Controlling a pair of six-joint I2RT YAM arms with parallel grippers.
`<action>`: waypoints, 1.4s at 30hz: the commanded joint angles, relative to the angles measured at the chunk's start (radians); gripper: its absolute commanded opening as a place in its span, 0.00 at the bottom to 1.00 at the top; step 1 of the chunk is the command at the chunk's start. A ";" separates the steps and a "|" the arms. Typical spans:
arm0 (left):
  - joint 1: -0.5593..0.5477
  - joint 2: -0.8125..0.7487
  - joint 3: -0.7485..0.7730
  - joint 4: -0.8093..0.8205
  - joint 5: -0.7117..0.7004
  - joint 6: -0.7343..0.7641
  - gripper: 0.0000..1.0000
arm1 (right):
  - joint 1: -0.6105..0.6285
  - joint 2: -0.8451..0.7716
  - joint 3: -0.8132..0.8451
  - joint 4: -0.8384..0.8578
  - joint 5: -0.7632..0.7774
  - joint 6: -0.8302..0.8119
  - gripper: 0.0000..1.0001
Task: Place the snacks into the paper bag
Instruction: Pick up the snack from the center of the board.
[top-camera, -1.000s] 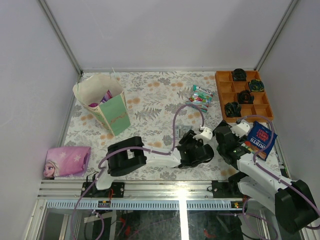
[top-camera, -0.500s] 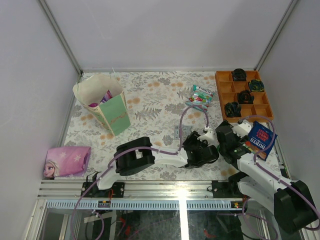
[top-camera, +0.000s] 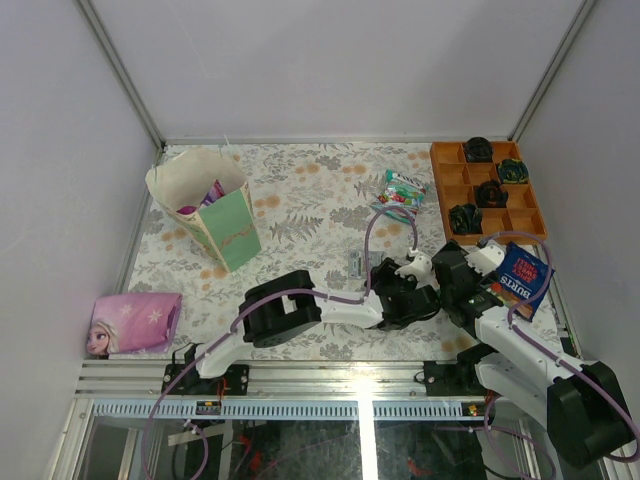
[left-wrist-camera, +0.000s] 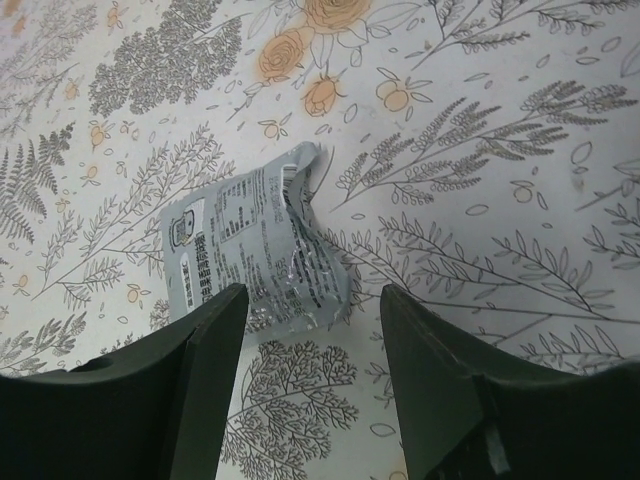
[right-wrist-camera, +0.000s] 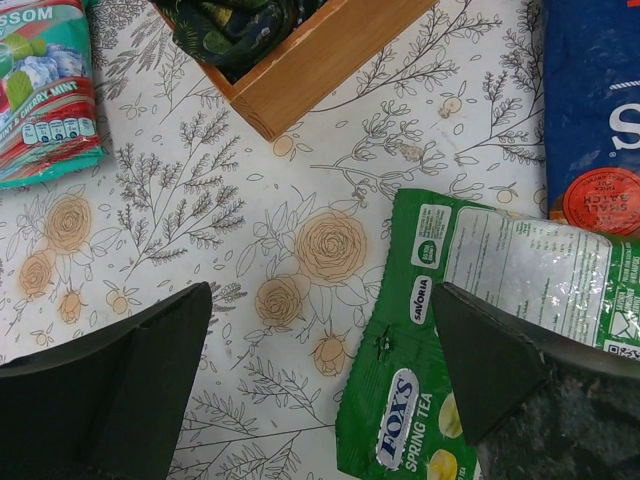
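Left wrist view: the left gripper (left-wrist-camera: 312, 305) stands parted, holding nothing, with the silver wrapper (left-wrist-camera: 255, 250) flat on the floral cloth (left-wrist-camera: 500, 150) just beyond its tips; the right gripper (right-wrist-camera: 320, 300) gapes wide above a green FOX'S packet (right-wrist-camera: 440, 340); the paper bag (top-camera: 232, 225) stands well apart, far left.

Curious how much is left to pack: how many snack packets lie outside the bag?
4: silver wrapper in front of the left tool; green-red sweets bag beside the orange tray; green Fox's packet and blue BURTS crisp bag by the right tool. More may be hidden.
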 joint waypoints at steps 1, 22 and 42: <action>0.020 0.047 0.040 -0.062 -0.054 -0.031 0.56 | -0.009 -0.006 0.024 0.015 0.001 0.015 0.99; 0.046 0.125 0.093 -0.118 -0.129 -0.026 0.31 | -0.011 0.004 0.026 0.025 -0.014 0.007 0.99; 0.045 -0.184 -0.052 -0.297 -0.228 -0.185 0.00 | -0.011 0.012 0.027 0.032 -0.037 0.003 0.99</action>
